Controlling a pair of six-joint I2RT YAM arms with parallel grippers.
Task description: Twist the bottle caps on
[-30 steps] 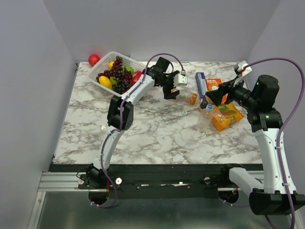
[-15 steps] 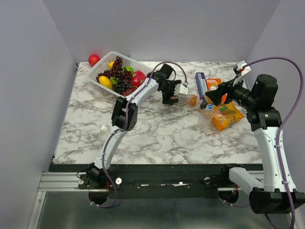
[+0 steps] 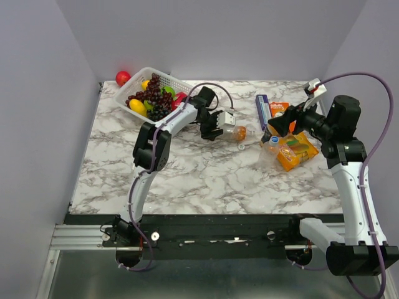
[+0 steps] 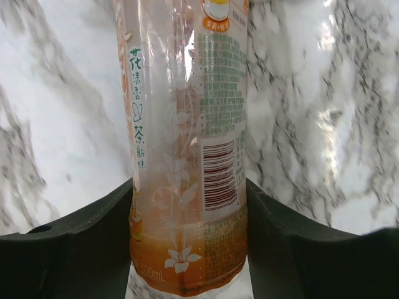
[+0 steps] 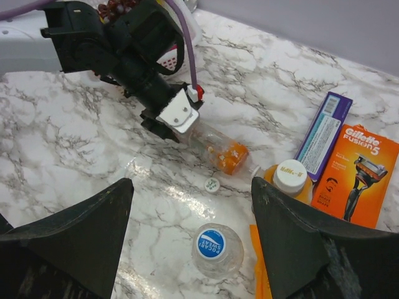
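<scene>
**Orange tea bottle gripped, cap not yet fitted.**
My left pincer [image 4: 190, 240] is clamped across the thin, clear-walled orange tea bottle [image 5: 215, 149], which is tilted low over the glossy marble bench [image 5: 75, 143]. My right pincer [image 5: 192, 184] hangs spread wide. Next, I judge: stand the bottle upright, then fetch the small round white cap [image 5: 212, 184] lying at its 6 o'clock.
</scene>
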